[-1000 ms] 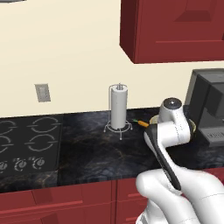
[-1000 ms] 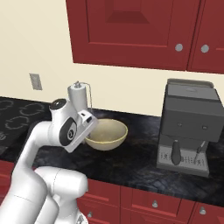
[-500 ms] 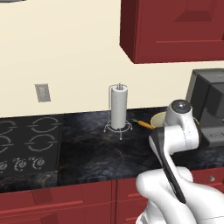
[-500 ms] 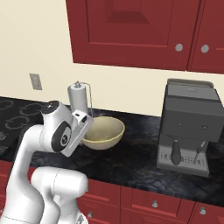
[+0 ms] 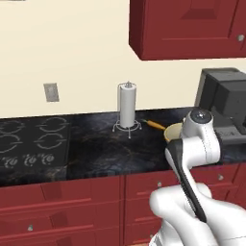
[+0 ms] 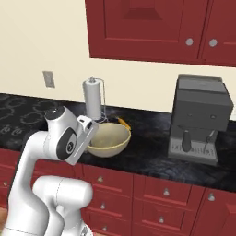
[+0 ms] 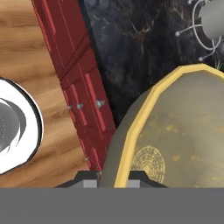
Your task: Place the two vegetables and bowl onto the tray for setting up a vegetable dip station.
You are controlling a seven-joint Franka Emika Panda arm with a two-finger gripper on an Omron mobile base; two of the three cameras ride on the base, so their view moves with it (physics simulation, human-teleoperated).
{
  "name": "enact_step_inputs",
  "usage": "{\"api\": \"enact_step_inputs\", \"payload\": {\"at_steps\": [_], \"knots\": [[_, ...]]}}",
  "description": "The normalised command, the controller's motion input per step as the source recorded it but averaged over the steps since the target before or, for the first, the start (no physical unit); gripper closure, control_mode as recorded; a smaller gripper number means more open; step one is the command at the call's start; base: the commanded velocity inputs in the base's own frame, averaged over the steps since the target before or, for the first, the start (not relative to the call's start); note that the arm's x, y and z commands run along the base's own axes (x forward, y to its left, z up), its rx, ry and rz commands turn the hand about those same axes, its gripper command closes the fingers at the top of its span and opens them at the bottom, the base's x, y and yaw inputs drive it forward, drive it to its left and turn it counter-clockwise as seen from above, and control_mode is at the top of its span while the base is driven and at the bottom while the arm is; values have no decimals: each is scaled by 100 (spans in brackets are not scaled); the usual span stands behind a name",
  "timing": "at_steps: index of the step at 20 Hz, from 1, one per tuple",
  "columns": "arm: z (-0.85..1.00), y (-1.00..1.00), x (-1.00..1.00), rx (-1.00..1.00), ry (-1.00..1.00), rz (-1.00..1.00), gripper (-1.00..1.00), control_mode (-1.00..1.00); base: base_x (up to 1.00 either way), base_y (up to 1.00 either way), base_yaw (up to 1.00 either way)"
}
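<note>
Black marble counter (image 6: 152, 156) over red cabinets carries everything but the bowl. At its front edge the gripper (image 7: 113, 177) straddles the near rim of the bowl (image 7: 175, 135), one fingertip on each side, clamping it. Beyond the bowl lies the carrot (image 6: 123, 122), beside the paper-towel holder (image 6: 93, 97). Farther right stands a coffee machine (image 6: 199, 119).

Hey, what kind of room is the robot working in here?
A rendered home kitchen: a black stone counter with a built-in cooktop, red cabinets above and below, and a coffee machine.
</note>
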Motion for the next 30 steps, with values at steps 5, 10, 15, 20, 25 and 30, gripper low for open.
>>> {"api": "enact_step_inputs", "payload": {"at_steps": [5, 10, 15, 20, 25, 30], "knots": [[0, 0, 0, 0, 0, 0, 100, 100, -75, 96, 0], [0, 0, 0, 0, 0, 0, 100, 100, -12, 100, 0], [0, 0, 0, 0, 0, 0, 100, 100, 0, 100, 0], [0, 0, 0, 0, 0, 0, 100, 100, 1, 100, -2], [0, 0, 0, 0, 0, 0, 100, 100, 4, 100, -4], [0, 0, 0, 0, 0, 0, 100, 100, 22, 100, -3]]}}
